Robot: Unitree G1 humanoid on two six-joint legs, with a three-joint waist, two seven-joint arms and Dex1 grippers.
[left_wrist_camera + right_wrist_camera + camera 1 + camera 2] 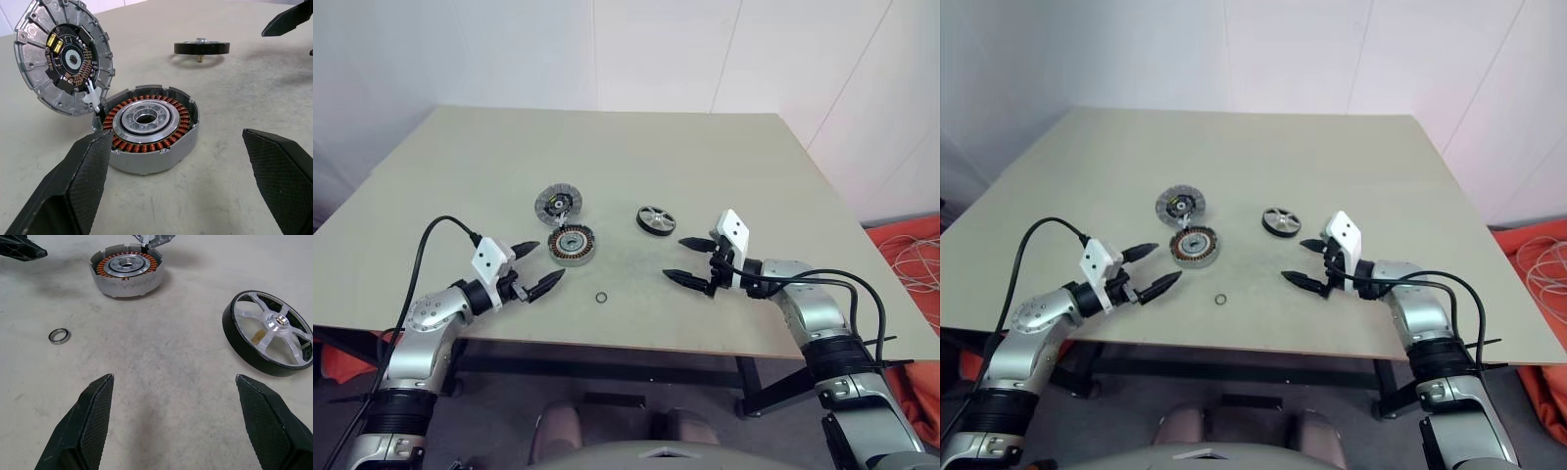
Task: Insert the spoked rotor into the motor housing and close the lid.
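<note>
Hovering just above the desk (431,176), my right hand (693,260) is spread wide and grips nothing; both of its black fingers are clear of every part. Ahead of that hand and off to its inner side lies the spoked rotor (655,219), near but not touching. It rests tilted, black rim propped up on the shaft beneath, silver spokes and hub facing up, so its axis leans and the rim does not offer the same hold from every side. In the right wrist view the rotor (269,333) sits beyond one fingertip, not between the two; I judge the hand must swing inward and forward before closing.

My left hand (533,266) is likewise wide open and empty. The motor housing (572,245) lies directly ahead of it, close to the fingertips, copper windings and central hub exposed upward. The lid (557,203) stands tilted at the housing's far edge; it appears joined there by a small white piece, inner face turned toward me, so the housing is open to receive the rotor.

A small ring (601,298) lies loose on the desk between the two hands, apart from all parts.

Finding: the right hand is the nearer to the rotor, the left the nearer to the housing. The rotor lies well apart from the housing, on its right-hand side, and would have to be carried across toward my left hand.
</note>
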